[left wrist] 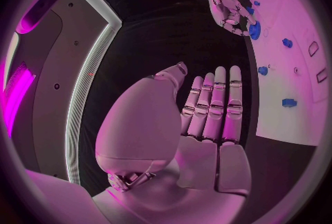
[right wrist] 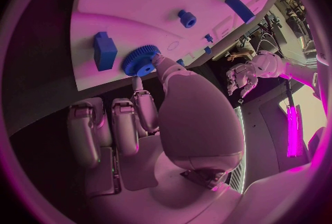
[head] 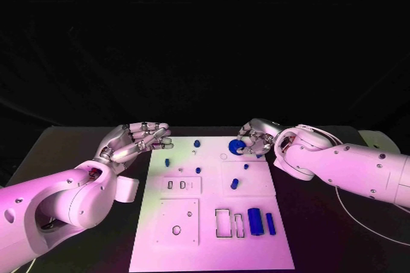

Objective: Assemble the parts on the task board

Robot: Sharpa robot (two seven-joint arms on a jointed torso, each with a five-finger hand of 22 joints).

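The white task board (head: 214, 249) lies in the middle of the black table. My right hand (head: 259, 141) hovers at the board's far edge and pinches a blue gear (head: 237, 145) at its fingertips; the gear (right wrist: 140, 61) also appears in the right wrist view, next to a blue block (right wrist: 105, 50). My left hand (head: 139, 140) is off the board's far left corner, palm down, fingers apart, holding nothing (left wrist: 207, 119). Several blue parts lie on the board, among them a thick cylinder (head: 253, 218), a long bar (head: 270, 223) and a small peg (head: 234, 183).
The board has two small slots (head: 181, 185), a square panel with a round hole (head: 178, 221) and rectangular cutouts (head: 222, 222). Bare black table (head: 69, 148) runs along both sides of the board. A thin cable (head: 342, 205) loops at the right.
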